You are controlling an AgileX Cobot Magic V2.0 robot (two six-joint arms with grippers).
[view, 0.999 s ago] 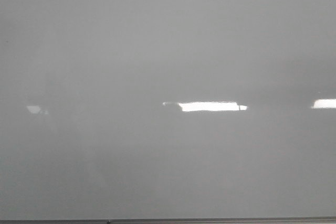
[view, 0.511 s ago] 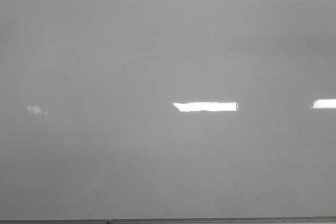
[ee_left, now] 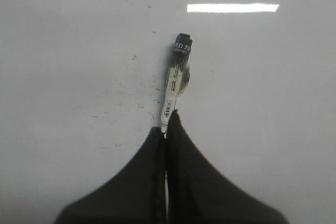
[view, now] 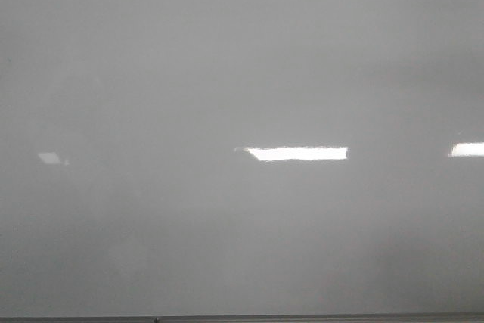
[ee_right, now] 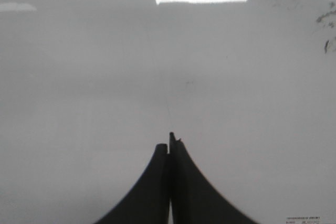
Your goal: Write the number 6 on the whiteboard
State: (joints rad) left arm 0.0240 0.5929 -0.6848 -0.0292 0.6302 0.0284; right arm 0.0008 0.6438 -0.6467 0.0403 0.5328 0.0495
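The whiteboard (view: 227,73) is a glossy grey-white board that fills the front view. No gripper shows in that view. In the left wrist view my left gripper (ee_left: 167,124) is shut and empty, just short of a marker (ee_left: 173,85), white with a barcode label and a dark end (ee_left: 182,45), which lies on the whiteboard (ee_left: 63,51). My right gripper (ee_right: 170,141) is shut and empty over the whiteboard (ee_right: 79,77). No number 6 shows in any view, only faint specks beside the marker.
A thin dark frame edge (view: 242,318) runs along the bottom of the front view. Bright rectangular light reflections (view: 296,153) lie on the board. Small dark smudges (ee_right: 326,22) sit at the side of the right wrist view.
Only the reflections in the front view have shifted slightly: the middle one changed width and its left end. Nothing else has visibly changed.
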